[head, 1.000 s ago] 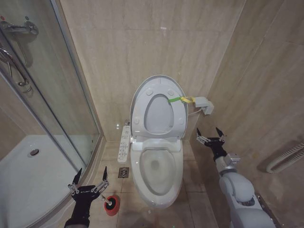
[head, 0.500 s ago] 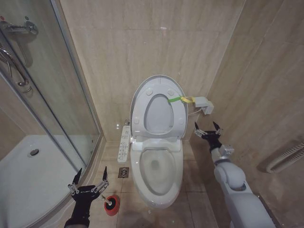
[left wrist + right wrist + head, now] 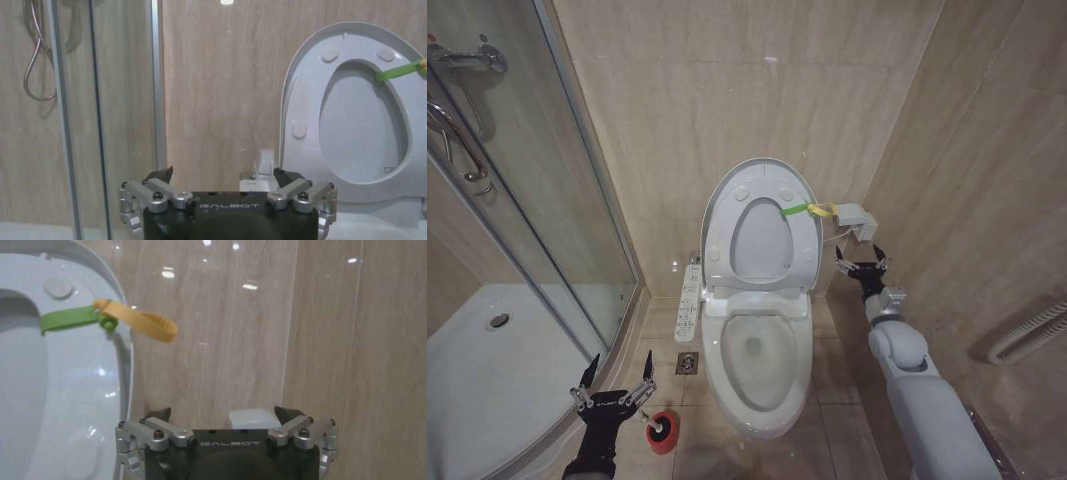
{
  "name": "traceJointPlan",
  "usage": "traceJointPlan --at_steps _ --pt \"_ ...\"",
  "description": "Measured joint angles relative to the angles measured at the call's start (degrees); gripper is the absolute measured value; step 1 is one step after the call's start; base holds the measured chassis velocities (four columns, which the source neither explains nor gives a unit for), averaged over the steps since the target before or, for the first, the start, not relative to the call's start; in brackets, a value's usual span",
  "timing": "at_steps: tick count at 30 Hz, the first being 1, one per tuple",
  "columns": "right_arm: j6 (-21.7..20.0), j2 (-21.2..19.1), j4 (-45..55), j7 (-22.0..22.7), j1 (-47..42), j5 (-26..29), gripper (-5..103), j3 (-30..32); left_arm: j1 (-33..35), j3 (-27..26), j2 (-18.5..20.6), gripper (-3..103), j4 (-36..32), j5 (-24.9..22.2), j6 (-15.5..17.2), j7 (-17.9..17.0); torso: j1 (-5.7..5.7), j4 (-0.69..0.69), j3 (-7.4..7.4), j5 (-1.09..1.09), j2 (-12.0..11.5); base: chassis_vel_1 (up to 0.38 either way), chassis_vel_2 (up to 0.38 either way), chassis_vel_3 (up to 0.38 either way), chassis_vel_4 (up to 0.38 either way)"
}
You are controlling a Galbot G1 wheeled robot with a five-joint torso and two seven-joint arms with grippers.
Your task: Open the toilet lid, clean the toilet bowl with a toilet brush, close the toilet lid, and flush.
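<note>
Already standing open, toilet lid (image 3: 760, 225); right gripper (image 3: 860, 264) spread empty beside it; left gripper (image 3: 614, 381) waiting open by toilet brush (image 3: 659, 430); probably needing grasping next.

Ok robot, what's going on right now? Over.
Left gripper open, low beside small red cup holder with toilet brush. Right gripper open, raised near yellow-green strap. Large white plastic toilet lid stands up. Nothing blocking white ceramic bowl.

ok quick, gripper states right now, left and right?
Left gripper: open, holding nothing, low by the toilet brush.
Right gripper: open, holding nothing, raised beside the upright toilet lid, below its strap.
</note>
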Motion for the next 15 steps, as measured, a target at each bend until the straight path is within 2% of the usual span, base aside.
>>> traceJointPlan --at_steps 15 --pt "1.56 0.69 -7.91 0.49 10.11 -1.48 100 -2.33 0.00 0.00 0.00 98 0.00 0.00 0.00 0.00 0.00 0.01 0.00 0.00 0.00 0.000 0.000 0.000 0.000"
